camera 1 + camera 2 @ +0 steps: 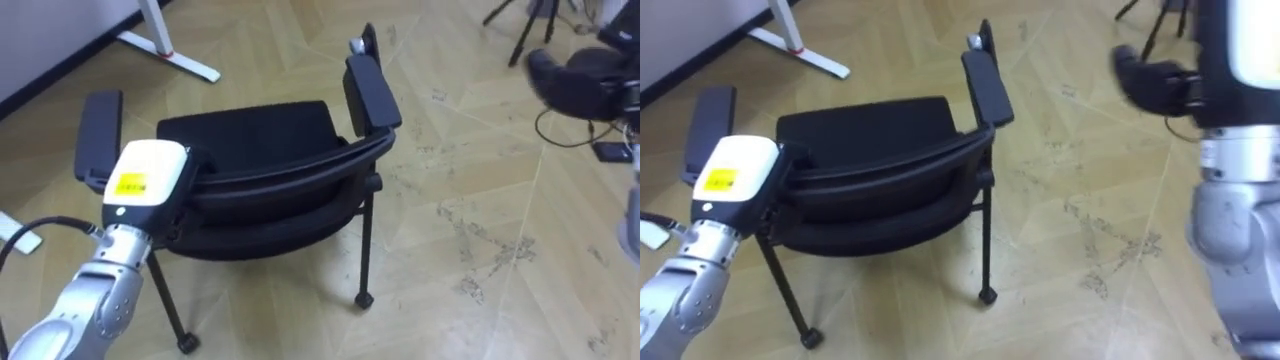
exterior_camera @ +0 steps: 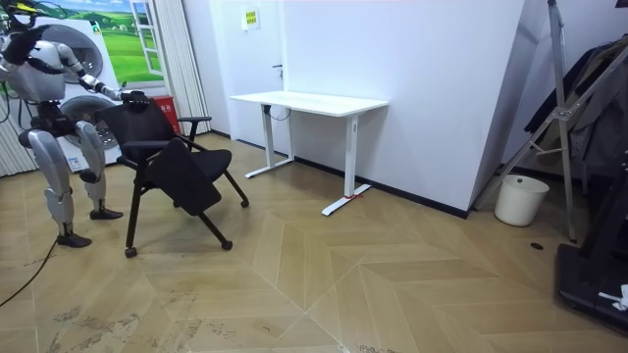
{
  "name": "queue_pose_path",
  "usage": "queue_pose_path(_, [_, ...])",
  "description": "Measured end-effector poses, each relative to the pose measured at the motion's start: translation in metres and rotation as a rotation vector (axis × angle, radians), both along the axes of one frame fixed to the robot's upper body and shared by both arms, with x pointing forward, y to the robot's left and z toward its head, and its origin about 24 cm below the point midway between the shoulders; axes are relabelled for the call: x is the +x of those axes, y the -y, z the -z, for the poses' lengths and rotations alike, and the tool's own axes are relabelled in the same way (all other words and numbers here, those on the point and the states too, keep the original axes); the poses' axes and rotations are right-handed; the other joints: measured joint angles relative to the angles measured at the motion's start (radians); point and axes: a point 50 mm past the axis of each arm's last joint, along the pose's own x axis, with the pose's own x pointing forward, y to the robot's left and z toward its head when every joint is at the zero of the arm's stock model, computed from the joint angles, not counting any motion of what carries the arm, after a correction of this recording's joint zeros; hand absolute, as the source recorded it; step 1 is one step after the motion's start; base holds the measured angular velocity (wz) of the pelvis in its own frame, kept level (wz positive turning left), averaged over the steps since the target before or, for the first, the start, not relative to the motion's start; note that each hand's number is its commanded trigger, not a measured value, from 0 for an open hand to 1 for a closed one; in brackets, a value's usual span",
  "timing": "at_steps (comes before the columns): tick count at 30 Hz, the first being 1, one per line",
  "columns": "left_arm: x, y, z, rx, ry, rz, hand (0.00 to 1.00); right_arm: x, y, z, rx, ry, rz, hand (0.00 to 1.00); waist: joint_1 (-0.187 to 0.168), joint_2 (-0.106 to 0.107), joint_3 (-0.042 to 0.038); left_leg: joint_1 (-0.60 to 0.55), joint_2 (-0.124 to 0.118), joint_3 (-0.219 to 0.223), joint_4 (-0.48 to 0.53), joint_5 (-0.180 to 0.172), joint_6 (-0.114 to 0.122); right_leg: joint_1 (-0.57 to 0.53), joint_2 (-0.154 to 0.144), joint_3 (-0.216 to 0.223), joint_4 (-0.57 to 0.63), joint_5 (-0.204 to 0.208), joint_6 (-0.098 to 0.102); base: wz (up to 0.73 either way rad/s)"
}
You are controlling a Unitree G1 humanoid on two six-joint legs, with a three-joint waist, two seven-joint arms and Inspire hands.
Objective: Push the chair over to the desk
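A black chair (image 1: pixel 250 140) with two armrests and small castors stands on the wooden floor directly in front of me, its backrest (image 1: pixel 290 175) nearest. My left hand (image 1: pixel 148 180) lies at the backrest's top left corner, with its fingers hidden beyond the white back of the hand. In the room view I stand behind the chair (image 2: pixel 172 162) at the room view's left, left hand (image 2: pixel 130 97) on the backrest top. My right hand (image 1: pixel 1152 76) hangs in the air to the right, apart from the chair, fingers loosely stretched.
A white desk (image 2: pixel 309 102) stands by the wall beyond the chair, with its foot (image 1: pixel 165 45) close to the chair's front. Tripod legs (image 1: pixel 525 30) stand at the far right. By the far wall are a white bucket (image 2: pixel 520 199) and dark equipment (image 2: pixel 594 279).
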Motion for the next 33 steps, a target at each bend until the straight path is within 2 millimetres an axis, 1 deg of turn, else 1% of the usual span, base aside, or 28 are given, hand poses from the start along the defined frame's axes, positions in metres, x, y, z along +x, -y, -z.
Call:
queue_pose_path(2, [0.000,0.004,0.000,0.000,-0.001,0.025,1.00,0.002,-0.005,0.000,-0.011,-0.011,-0.025,0.00,0.007,-0.006,-0.0035,0.003,0.001,-0.022,0.002,0.000,0.000,0.010,0.000,-0.013,0.000,0.000,0.000,0.18])
queue_pose_path(6, [-0.001,0.008,0.001,0.009,-0.006,0.057,1.00,0.003,-0.015,0.008,-0.050,-0.065,-0.070,0.00,0.015,-0.011,-0.0031,0.015,0.003,-0.041,0.004,0.000,0.000,0.026,0.000,-0.024,0.008,0.000,0.000,0.10])
queue_pose_path(7, [-0.002,0.010,0.001,0.010,-0.006,0.068,1.00,0.004,-0.019,0.010,-0.058,-0.081,-0.083,0.00,0.026,-0.015,-0.0010,0.019,0.002,-0.042,0.010,0.000,0.000,0.034,-0.001,-0.021,0.007,0.001,-0.002,0.00])
queue_pose_path(8, [-0.002,0.010,0.000,0.015,-0.003,0.076,1.00,0.004,-0.022,0.013,-0.069,-0.099,-0.097,0.00,0.034,-0.028,0.0054,0.005,-0.002,-0.039,0.045,0.000,0.001,0.046,-0.008,-0.009,0.003,0.004,-0.006,0.07])
queue_pose_path(9, [-0.002,0.010,0.000,0.018,-0.002,0.081,1.00,0.004,-0.024,0.015,-0.074,-0.110,-0.106,0.00,0.035,-0.039,0.0093,-0.016,-0.007,-0.037,0.077,-0.005,0.007,0.054,-0.015,0.007,-0.003,0.006,-0.010,0.29])
queue_pose_path(10, [0.000,0.014,-0.004,0.024,0.011,0.103,1.00,0.005,-0.025,0.014,-0.086,-0.119,-0.112,0.00,0.033,-0.057,0.0100,-0.060,-0.032,-0.051,0.077,-0.021,0.041,0.052,-0.038,0.054,-0.010,0.007,-0.011,0.50])
queue_pose_path(11, [0.007,0.024,-0.009,0.028,0.036,0.148,1.00,0.007,-0.022,0.010,-0.103,-0.114,-0.105,0.00,0.033,-0.051,0.0107,-0.109,-0.068,-0.052,0.004,0.014,0.066,0.033,-0.040,0.076,-0.011,0.003,-0.006,0.37])
queue_pose_path(12, [0.008,0.027,-0.010,0.037,0.041,0.169,1.00,0.008,-0.024,0.010,-0.108,-0.123,-0.109,0.00,0.045,-0.060,0.0053,-0.106,-0.063,-0.023,0.009,0.037,0.066,0.019,-0.041,0.070,-0.010,-0.005,-0.001,-0.06])
queue_pose_path(13, [0.009,0.031,-0.010,0.042,0.042,0.191,1.00,0.008,-0.028,0.010,-0.147,-0.127,-0.128,0.00,0.074,-0.062,0.0054,-0.105,-0.059,-0.019,0.020,0.040,0.067,-0.004,-0.034,0.035,-0.002,-0.012,-0.018,-0.47])
queue_pose_path(14, [0.008,0.028,-0.010,0.055,0.042,0.196,1.00,0.007,-0.033,0.010,-0.173,-0.124,-0.154,0.00,0.088,-0.046,0.0138,-0.096,-0.045,-0.092,0.020,0.040,0.067,-0.016,0.021,0.042,-0.042,0.002,-0.049,-0.45])
queue_pose_path(15, [0.008,0.025,-0.010,0.063,0.044,0.197,1.00,0.006,-0.036,0.009,-0.183,-0.120,-0.171,0.00,0.088,-0.042,0.0147,-0.095,-0.035,-0.135,0.020,0.040,0.066,-0.030,0.058,0.049,-0.079,0.018,-0.073,-0.37])
queue_pose_path(16, [0.007,0.016,-0.010,0.076,0.048,0.183,1.00,0.003,-0.043,0.008,-0.211,-0.107,-0.201,0.00,0.093,-0.042,0.0129,-0.093,-0.028,-0.180,0.019,0.037,0.063,-0.082,0.100,0.050,-0.154,0.082,-0.108,-0.24])
queue_pose_path(17, [0.004,0.012,-0.006,0.053,0.030,0.151,1.00,0.001,-0.048,0.007,-0.249,-0.109,-0.233,0.00,0.099,-0.033,0.0106,-0.072,-0.030,-0.195,0.019,0.013,0.035,-0.116,0.092,-0.002,-0.120,0.193,-0.125,-0.08])
queue_pose_path(18, [0.003,0.011,-0.001,0.045,0.013,0.139,1.00,0.000,-0.050,0.010,-0.261,-0.123,-0.244,0.00,0.085,-0.019,0.0081,-0.060,-0.024,-0.195,0.014,0.008,0.030,-0.109,0.099,-0.015,-0.099,0.194,-0.123,0.19])
queue_pose_path(19, [0.002,0.009,0.003,0.041,-0.018,0.130,1.00,0.000,-0.055,0.016,-0.279,-0.159,-0.270,0.00,0.068,-0.006,0.0078,-0.046,-0.021,-0.164,0.008,0.013,0.026,-0.089,0.099,-0.035,-0.091,0.192,-0.122,0.28])
queue_pose_path(20, [0.001,0.008,0.005,0.038,-0.026,0.123,1.00,-0.001,-0.057,0.019,-0.298,-0.191,-0.289,0.00,0.057,-0.007,0.0076,-0.038,-0.021,-0.139,0.002,0.014,0.028,-0.084,0.099,-0.031,-0.086,0.176,-0.114,0.17])
queue_pose_path(21, [0.002,0.007,0.005,0.039,-0.024,0.121,1.00,-0.001,-0.058,0.019,-0.307,-0.205,-0.295,0.00,0.056,-0.010,0.0082,-0.035,-0.022,-0.135,-0.004,0.011,0.031,-0.085,0.100,-0.029,-0.085,0.167,-0.118,0.06])
queue_pose_path(22, [0.004,0.008,0.003,0.039,-0.014,0.119,1.00,-0.001,-0.058,0.021,-0.325,-0.240,-0.305,0.00,0.058,-0.020,0.0087,-0.035,-0.032,-0.135,-0.012,0.008,0.037,-0.091,0.101,-0.025,-0.082,0.155,-0.125,0.00])
queue_pose_path(23, [0.005,0.008,0.002,0.043,-0.018,0.118,1.00,-0.001,-0.059,0.024,-0.347,-0.277,-0.315,0.00,0.058,-0.026,0.0053,-0.035,-0.033,-0.134,-0.010,0.008,0.037,-0.091,0.101,-0.023,-0.081,0.154,-0.123,0.00])
queue_pose_path(25, [0.005,0.009,0.003,0.045,-0.035,0.122,1.00,-0.001,-0.059,0.024,-0.353,-0.307,-0.328,0.00,0.058,-0.032,0.0015,-0.034,-0.035,-0.134,-0.007,0.008,0.037,-0.089,0.101,-0.021,-0.081,0.147,-0.116,0.00])
queue_pose_path(30, [0.005,0.010,0.004,0.044,-0.046,0.124,1.00,0.000,-0.058,0.025,-0.357,-0.363,-0.342,0.00,0.058,-0.033,0.0008,-0.030,-0.037,-0.135,-0.003,0.008,0.038,-0.086,0.100,-0.021,-0.072,0.150,-0.120,0.01])
queue_pose_path(33, [0.004,0.011,0.004,0.041,-0.046,0.131,1.00,0.000,-0.058,0.025,-0.310,-0.409,-0.376,0.00,0.062,-0.031,0.0014,-0.028,-0.036,-0.135,-0.002,0.008,0.037,-0.086,0.101,-0.019,-0.067,0.144,-0.121,0.01])
